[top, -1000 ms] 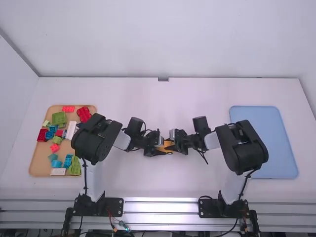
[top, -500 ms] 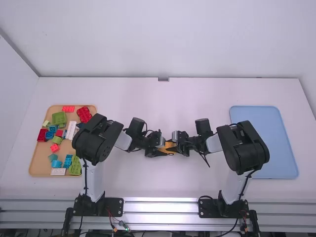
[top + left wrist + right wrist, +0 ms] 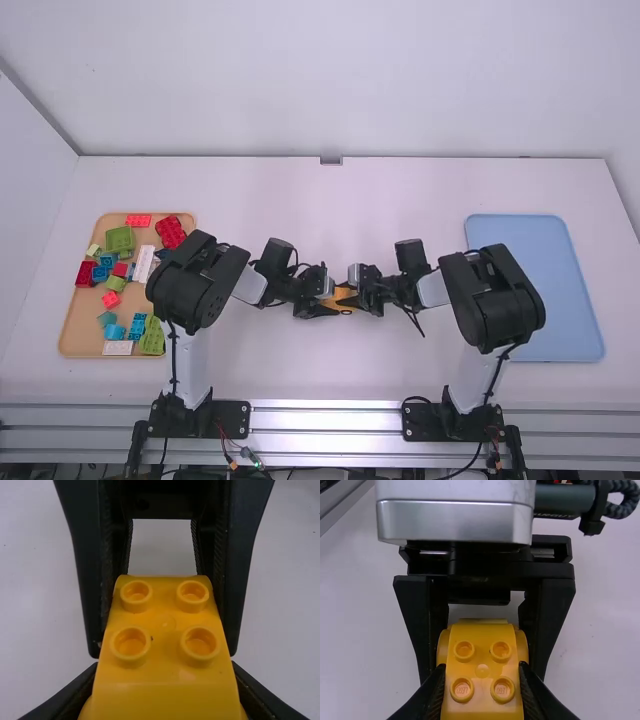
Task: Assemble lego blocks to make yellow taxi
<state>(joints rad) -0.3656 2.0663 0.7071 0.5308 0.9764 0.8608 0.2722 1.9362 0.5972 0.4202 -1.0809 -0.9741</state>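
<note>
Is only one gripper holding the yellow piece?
No, the left gripper and the right gripper both have their fingers closed on the yellow piece, one at each end.

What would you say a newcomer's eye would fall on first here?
Probably the yellow brickwork at the middle of the table, held in the jaws of both the left gripper and right gripper. Next, the red, green, blue and white bricks in the tan tray at left, then the blue tray at right.
</note>
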